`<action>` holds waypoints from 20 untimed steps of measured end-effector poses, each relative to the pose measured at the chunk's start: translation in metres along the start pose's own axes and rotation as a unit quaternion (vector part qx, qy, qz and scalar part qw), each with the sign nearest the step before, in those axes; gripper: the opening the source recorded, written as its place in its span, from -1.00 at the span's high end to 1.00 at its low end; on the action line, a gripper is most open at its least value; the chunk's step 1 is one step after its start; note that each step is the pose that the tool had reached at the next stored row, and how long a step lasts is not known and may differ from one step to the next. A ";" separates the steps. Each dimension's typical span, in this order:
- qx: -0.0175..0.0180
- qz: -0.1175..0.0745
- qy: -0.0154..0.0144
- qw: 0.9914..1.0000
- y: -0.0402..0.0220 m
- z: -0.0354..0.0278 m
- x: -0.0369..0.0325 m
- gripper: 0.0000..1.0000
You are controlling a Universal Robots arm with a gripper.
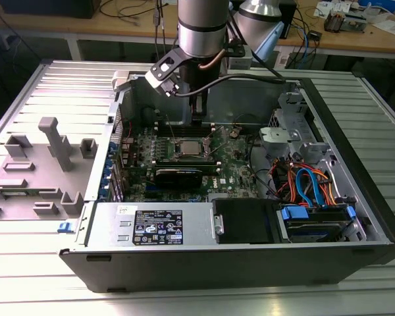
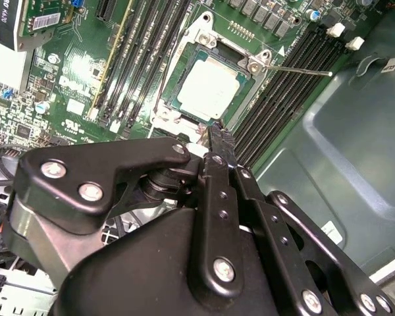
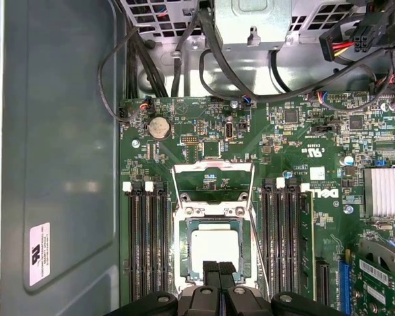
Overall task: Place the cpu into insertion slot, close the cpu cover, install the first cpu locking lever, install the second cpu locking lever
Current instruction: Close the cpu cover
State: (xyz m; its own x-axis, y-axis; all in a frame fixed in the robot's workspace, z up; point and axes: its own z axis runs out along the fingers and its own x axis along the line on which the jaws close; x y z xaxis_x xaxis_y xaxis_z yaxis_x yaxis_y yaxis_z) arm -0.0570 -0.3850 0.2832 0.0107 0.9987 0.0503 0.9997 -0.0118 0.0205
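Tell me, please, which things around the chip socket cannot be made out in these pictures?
1. Chip: its near edge, in the first wrist view, is hidden behind the gripper.
2. Cover: its near corner, in the second wrist view, is blocked by the gripper's black links.
3. Whether the cover is latched down: too small to tell in the exterior view, though the first wrist view shows it swung open.

1. From my station I see a metal table (image 1: 59,82) built of long pale slats, spanning the exterior view.
2. An open black computer case (image 1: 217,273) lies on its side directly on the slats, toward the exterior view's right.
3. A grey moulded fixture (image 1: 49,135) with upright posts sits on the slats just beside the case, on the exterior view's left.
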 end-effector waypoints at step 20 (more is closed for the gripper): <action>0.000 0.000 -0.001 1.000 0.0038 -0.0010 0.0001 0.79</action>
State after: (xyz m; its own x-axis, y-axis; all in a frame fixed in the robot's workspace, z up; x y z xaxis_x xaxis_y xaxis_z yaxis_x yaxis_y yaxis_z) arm -0.0532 -0.3851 0.2842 0.0107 0.9987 0.0489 0.9997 -0.0118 0.0205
